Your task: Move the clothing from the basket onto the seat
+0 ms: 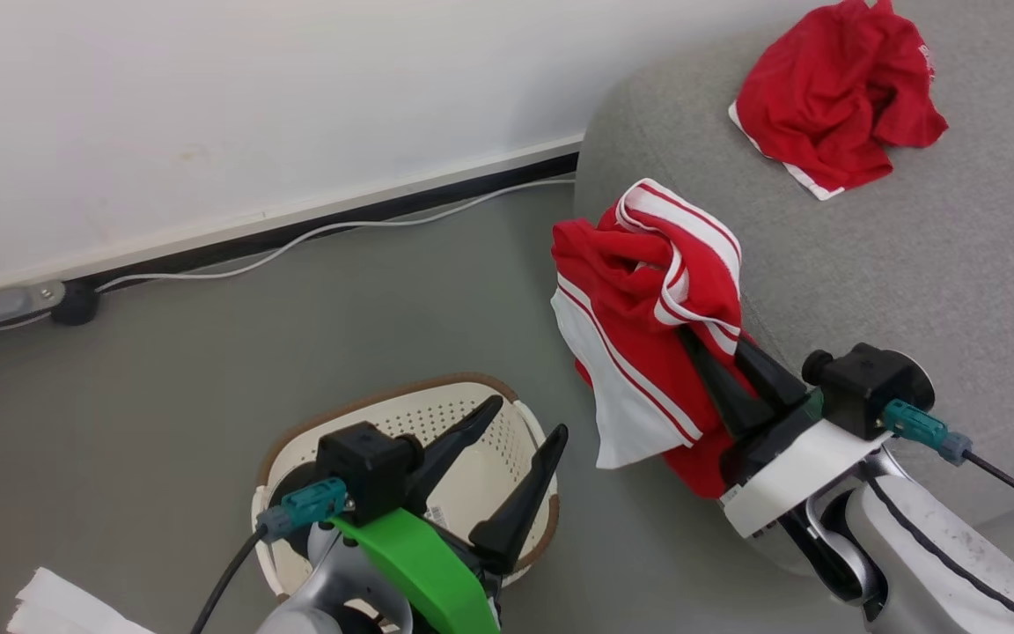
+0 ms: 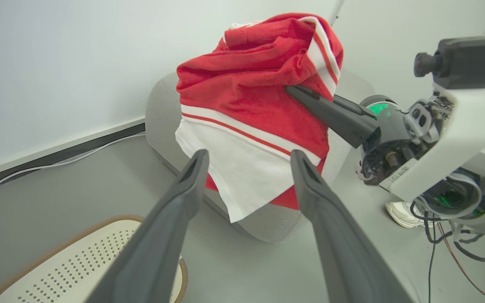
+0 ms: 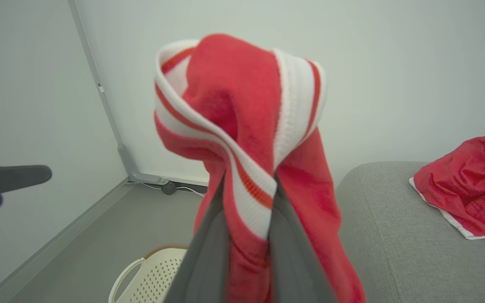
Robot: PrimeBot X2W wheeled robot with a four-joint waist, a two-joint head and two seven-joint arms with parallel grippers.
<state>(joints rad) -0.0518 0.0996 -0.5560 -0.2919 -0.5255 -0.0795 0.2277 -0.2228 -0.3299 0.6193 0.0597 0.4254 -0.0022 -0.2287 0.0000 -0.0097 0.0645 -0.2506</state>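
A red sports garment (image 1: 639, 291) with white stripes is being pinched between the fingers of the right pincer (image 1: 718, 352), beside the rounded edge of the grey sofa (image 1: 912, 264). In the head view, the fabric is being bunched at 11 o'clock of the fingertips, and a white panel is hanging toward 8 o'clock above the floor (image 1: 208, 370). The left pincer (image 1: 529, 418) is being held spread wide, gripping nothing, over the cream laundry basket (image 1: 437, 383). The held garment is hanging at 2 o'clock from it, apart. A second red garment (image 1: 833, 97) is lying crumpled on the sofa, at 1 o'clock of the right pincer and well apart from it. In the right wrist view, the striped band (image 3: 293, 105) is being draped over the fingertips toward 12 o'clock.
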